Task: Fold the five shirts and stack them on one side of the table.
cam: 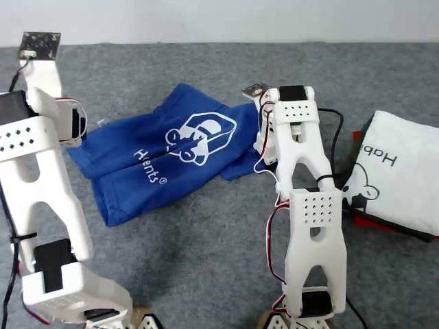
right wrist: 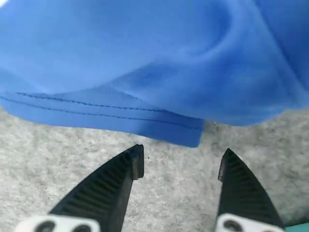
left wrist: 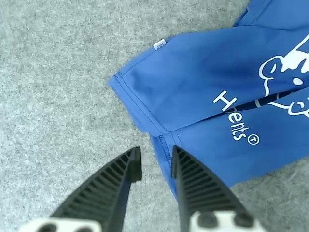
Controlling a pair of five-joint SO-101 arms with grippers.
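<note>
Blue shirt lies loosely folded mid-table on the grey felt surface, with a white wall behind. A white shirt sits on a red one out past my right arm. My left gripper is narrowly parted and empty at the blue hem; my right gripper gapes wide, empty, just short of another hem

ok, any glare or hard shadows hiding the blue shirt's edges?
High view: even light, no glare on the blue shirt. Left wrist view: soft fold shadows only, hem ahead of the left gripper readable. Right wrist view: faint shadow under the hem by the right gripper, stitching visible.
</note>
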